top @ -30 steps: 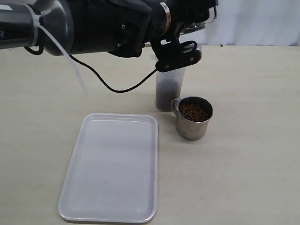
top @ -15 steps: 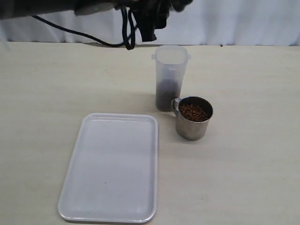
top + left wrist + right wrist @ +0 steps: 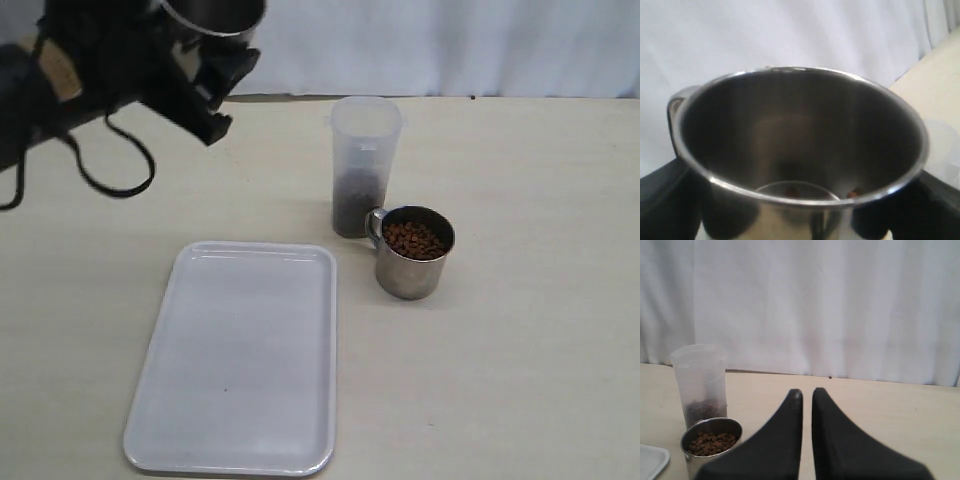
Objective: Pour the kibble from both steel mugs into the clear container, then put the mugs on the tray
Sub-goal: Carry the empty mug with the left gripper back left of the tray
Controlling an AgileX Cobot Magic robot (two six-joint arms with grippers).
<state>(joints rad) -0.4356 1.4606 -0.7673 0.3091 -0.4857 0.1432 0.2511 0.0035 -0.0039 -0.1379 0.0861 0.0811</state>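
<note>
My left gripper (image 3: 800, 220) is shut on a steel mug (image 3: 795, 145) held high at the far left (image 3: 213, 15), well away from the clear container (image 3: 365, 150). This mug is almost empty, with two pellets at its bottom. Kibble (image 3: 356, 205) fills the container's lower part. The second steel mug (image 3: 412, 255), full of kibble (image 3: 414, 238), stands against the container's near right side. The white tray (image 3: 240, 355) lies empty in front. My right gripper (image 3: 807, 392) is shut with nothing between its fingers, off to the right of the full mug (image 3: 711, 442) and the container (image 3: 699, 382).
A white curtain (image 3: 480, 45) runs behind the table's back edge. The left arm's black cable (image 3: 115, 185) hangs over the table's left part. A corner of the tray (image 3: 651, 457) shows in the right wrist view. The right gripper is out of the exterior view.
The left arm has swung from above the clear container to the upper left, carrying the mug with it. The container, the full mug and the tray have not moved.
</note>
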